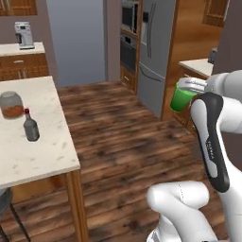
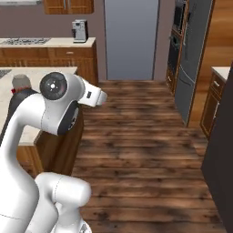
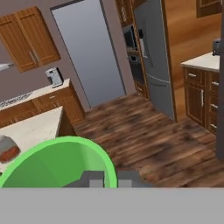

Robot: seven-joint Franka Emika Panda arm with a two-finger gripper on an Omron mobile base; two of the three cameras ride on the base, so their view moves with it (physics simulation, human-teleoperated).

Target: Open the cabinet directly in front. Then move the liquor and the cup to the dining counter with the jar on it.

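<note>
Item: green cup [image 1: 182, 97], small plastic tumbler. It is hanging in mid-air at the end of the white arm, out over the wooden floor [image 1: 123, 142], well apart from the dining counter [image 1: 42, 156]. In the hand view the cup's open mouth [image 3: 61, 164] is sitting right under the camera, with the two dark fingertips [image 3: 92, 179] pressing at its near rim.

Item: gripper [image 1: 191, 85]. Its jaws are standing narrow, pinching the cup's wall at the rim; the cup is hanging below the hand, roughly upright.

Item: liquor bottle [image 1: 31, 125], grey glass, red cap. It is standing upright on the beige speckled top of the dining counter, near that top's middle as seen in the left base view.

Item: jar [image 1: 11, 104], squat, clear, orange-brown contents. It is standing on the same top just behind the bottle, close to it but apart.

Item: coffee machine [image 1: 23, 35], on the far wall counter. Steel fridge [image 1: 158, 52] and built-in oven [image 1: 128, 49] are lining the far right wall.

Step in hand, as judged: the bottle part of the task is looking finished, and the cup is being carried across to the counter.

Next move, as judged: it is calling for bringing the hand leftward over the stone top, lowering the cup onto a bare patch beside the bottle and jar without knocking either, then spreading the jaws. The narrow bottle is the likeliest thing to topple.
</note>
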